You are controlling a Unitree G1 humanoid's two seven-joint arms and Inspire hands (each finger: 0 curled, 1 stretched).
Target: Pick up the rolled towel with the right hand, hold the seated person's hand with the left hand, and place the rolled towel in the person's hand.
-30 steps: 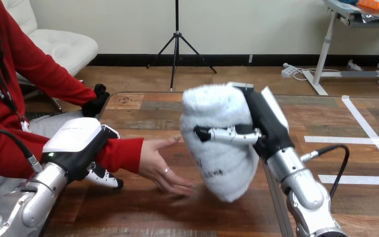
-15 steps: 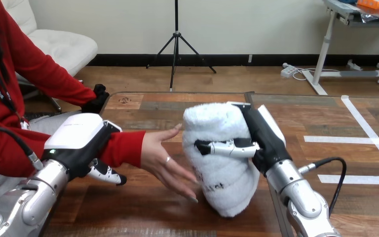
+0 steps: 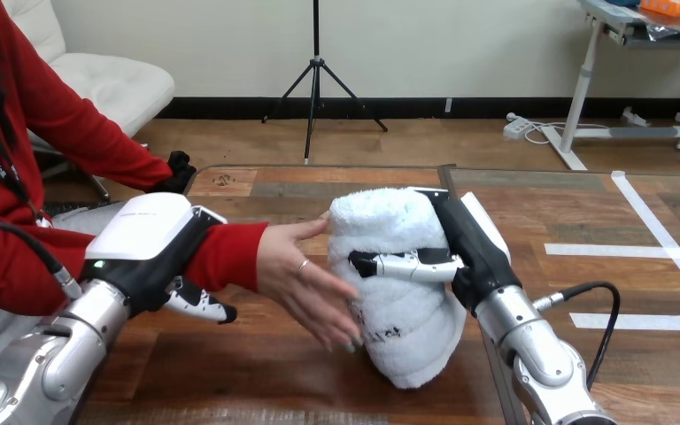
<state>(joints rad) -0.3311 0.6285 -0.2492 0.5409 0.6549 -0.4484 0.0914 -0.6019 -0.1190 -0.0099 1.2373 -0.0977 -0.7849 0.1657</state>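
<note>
Gripping the white rolled terry towel (image 3: 390, 221) upright in curled fingers (image 3: 400, 264), the right hand (image 3: 471, 250) is holding it against the person's open hand (image 3: 301, 274) just left, whose red-sleeved wrist (image 3: 230, 255) the left hand (image 3: 146, 237) is clasping.

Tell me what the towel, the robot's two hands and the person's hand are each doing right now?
rolled towel, rolled up, standing on end, gripped.
right hand, fingers and thumb curled round the rolled towel.
left hand, wrapped round the person's wrist, over the red sleeve.
person's hand, open, fingers straight, fingertips against the rolled towel's side.
</note>
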